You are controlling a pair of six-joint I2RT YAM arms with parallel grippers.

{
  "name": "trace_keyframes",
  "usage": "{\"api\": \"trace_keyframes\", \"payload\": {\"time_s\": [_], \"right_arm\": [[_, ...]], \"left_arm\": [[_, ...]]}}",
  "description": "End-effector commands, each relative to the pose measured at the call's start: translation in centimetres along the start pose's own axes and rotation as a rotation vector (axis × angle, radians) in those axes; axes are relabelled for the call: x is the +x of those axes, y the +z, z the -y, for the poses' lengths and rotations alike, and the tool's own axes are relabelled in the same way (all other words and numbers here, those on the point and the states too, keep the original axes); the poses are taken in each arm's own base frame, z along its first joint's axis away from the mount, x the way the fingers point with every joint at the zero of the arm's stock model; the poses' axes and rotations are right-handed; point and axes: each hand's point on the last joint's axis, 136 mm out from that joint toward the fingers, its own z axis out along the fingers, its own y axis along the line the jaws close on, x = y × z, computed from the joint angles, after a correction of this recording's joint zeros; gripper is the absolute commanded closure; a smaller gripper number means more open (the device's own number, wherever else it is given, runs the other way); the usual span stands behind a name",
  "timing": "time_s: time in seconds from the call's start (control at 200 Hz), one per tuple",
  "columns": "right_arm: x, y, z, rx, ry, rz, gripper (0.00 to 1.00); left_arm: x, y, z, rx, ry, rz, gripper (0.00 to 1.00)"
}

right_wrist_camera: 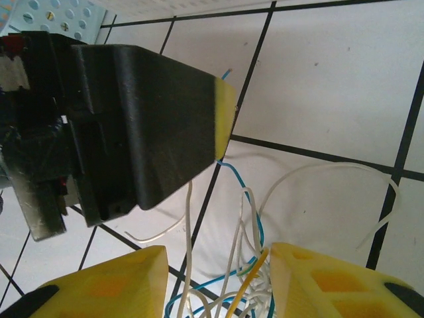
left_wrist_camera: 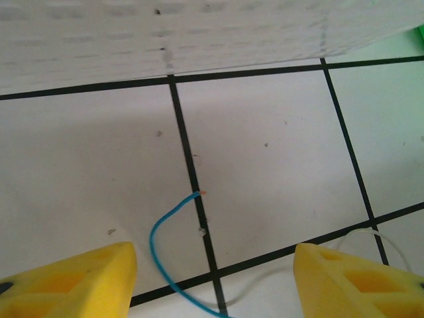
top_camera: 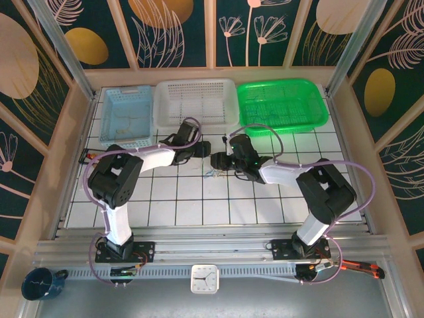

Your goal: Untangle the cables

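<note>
**Surface:** white tiled table with black grout lines (top_camera: 199, 199).

**Landmark:** white perforated plastic basket (top_camera: 195, 99), the middle one of three along the far edge.

**Left gripper** (top_camera: 203, 150), black with yellow foam pads (left_wrist_camera: 73, 278): just in front of the basket's near wall. The jaws stand apart with nothing between them – only bare tile and loose wire on the floor below.

**Right gripper** (top_camera: 218, 161): a little further from the basket, nose to nose with the left one. Its jaws are also apart. They straddle the wires, but the gap is far wider than any strand, so nothing is pinched.

**Cables** (top_camera: 213, 173), a small knot of very thin short wires: on the tiles a short way in front of the basket, beneath the two grippers.
- A thin blue wire (left_wrist_camera: 153, 232) runs out from the knot toward the basket.
- A thin whitish wire (right_wrist_camera: 331, 169) arcs off to one side.
- A thin yellow wire (right_wrist_camera: 256, 265) sits in the thick of the knot, between the right gripper's fingertips.

**Step in hand, as judged:** both grippers are settling over the bundle to take hold – separation has not begun and the strands remain crossed.

**Next move calls for:**
- Each gripper pinching a different strand. The blue free end is the easiest target for the left.
- Jaws brought right down to the tile, since the wires lie flat.
- A gentle pull apart, with the knot held back
</note>
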Motion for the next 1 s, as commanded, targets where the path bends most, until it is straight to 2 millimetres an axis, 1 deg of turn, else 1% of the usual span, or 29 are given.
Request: {"api": "trace_keyframes", "payload": {"time_s": [0.0, 0.16, 0.325, 0.425, 0.485, 0.555, 0.626, 0.716, 0.921, 0.946, 0.966, 0.976, 0.996], "right_arm": [[0.5, 0.5, 0.1, -0.012, 0.011, 0.004, 0.56], [0.9, 0.7, 0.3, -0.01, 0.018, -0.003, 0.57], [1.0, 0.8, 0.4, -0.009, 0.024, -0.003, 0.57], [1.0, 0.9, 0.5, -0.008, 0.026, -0.003, 0.57], [1.1, 1.1, 0.5, -0.008, 0.025, -0.006, 0.57], [1.1, 1.2, 0.6, -0.007, 0.028, -0.008, 0.57], [1.2, 1.3, 0.7, -0.005, 0.03, -0.01, 0.58], [1.5, 1.4, 0.8, -0.002, 0.033, -0.013, 0.59], [2.1, 1.3, 1.3, 0.003, 0.047, -0.017, 0.62], [2.1, 1.3, 1.2, 0.002, 0.049, -0.016, 0.62], [2.2, 1.3, 1.3, 0.001, 0.05, -0.018, 0.62], [2.3, 1.3, 1.3, 0.001, 0.051, -0.018, 0.62], [2.3, 1.3, 1.3, 0.001, 0.053, -0.017, 0.62]], "left_arm": [[0.0, 0.7, -1.0, -0.069, 0.022, -0.007, 0.39], [-0.1, 1.3, -1.6, -0.107, 0.028, 0.0, 0.45], [0.0, 2.0, -1.6, -0.111, 0.034, -0.005, 0.58], [0.1, 2.3, -1.7, -0.109, 0.036, -0.006, 0.72], [-0.1, 2.4, -1.6, -0.105, 0.042, -0.005, 0.85], [-0.6, 1.9, -1.2, -0.097, 0.051, 0.003, 0.99], [-1.4, 0.9, -0.6, -0.078, 0.058, 0.018, 1.0], [-2.7, -1.0, 0.6, -0.029, 0.056, 0.047, 1.0], [-5.8, -6.6, 4.6, 0.151, 0.021, 0.129, 1.0], [-6.1, -7.2, 5.0, 0.171, 0.014, 0.138, 1.0], [-6.0, -7.2, 5.1, 0.181, 0.01, 0.136, 1.0], [-6.6, -8.1, 5.5, 0.195, 0.008, 0.157, 1.0], [-6.9, -8.7, 5.8, 0.21, 0.005, 0.171, 1.0]]}}
